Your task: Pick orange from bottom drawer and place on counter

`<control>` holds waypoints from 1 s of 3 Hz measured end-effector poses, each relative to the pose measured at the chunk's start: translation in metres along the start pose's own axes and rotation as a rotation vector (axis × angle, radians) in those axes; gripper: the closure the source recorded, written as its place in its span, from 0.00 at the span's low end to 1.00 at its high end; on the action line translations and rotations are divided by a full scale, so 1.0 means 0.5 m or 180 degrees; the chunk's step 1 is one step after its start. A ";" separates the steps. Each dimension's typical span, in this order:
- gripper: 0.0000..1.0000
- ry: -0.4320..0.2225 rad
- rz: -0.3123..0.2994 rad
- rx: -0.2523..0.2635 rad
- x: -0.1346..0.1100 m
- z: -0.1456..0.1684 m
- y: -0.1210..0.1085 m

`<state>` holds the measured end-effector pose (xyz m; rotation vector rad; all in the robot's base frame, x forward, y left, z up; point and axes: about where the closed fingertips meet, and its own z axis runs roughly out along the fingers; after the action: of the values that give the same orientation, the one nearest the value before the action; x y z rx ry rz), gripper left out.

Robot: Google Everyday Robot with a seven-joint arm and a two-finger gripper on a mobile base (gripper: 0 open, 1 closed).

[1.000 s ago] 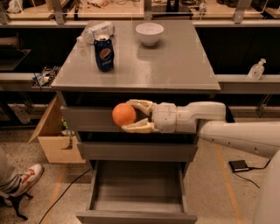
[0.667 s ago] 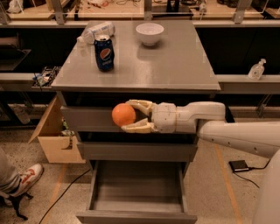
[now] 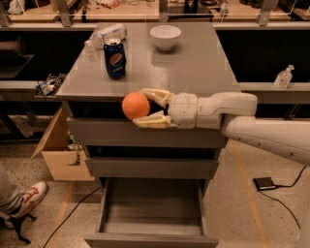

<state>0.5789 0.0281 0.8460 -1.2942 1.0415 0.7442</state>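
At mid-frame the gripper [image 3: 140, 107] clasps the orange [image 3: 134, 104], which hides its inner finger faces; its arm [image 3: 271, 135] runs off the right edge. The front of the bottom drawer [image 3: 151, 239] is cut by the lower edge, a person's leg [image 3: 6, 188] by the left.

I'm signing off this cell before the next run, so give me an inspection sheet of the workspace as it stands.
Surface: counter, grey, carries three loose items toward its back.
Job's things: orange held at the counter's front edge, not yet set down; bottom drawer pulled open, nothing seen inside.
Clutter: soda can upright, white bowl, plastic bottle lying on its side.
Gripper: gripper shut on the orange, reaching in from the right.
Cables: black cable on the floor at left; another from a small black device at right.
Surroundings: cardboard box beside the cabinet, a person's shoe at lower left, wooden workbench behind.
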 end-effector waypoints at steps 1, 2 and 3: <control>1.00 0.0065 0.0011 0.0080 -0.032 0.002 -0.033; 1.00 0.0157 0.0160 0.0170 -0.032 0.013 -0.091; 1.00 0.0159 0.0315 0.0311 -0.013 0.027 -0.148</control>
<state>0.6458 0.0301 0.8809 -1.1892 1.1749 0.7294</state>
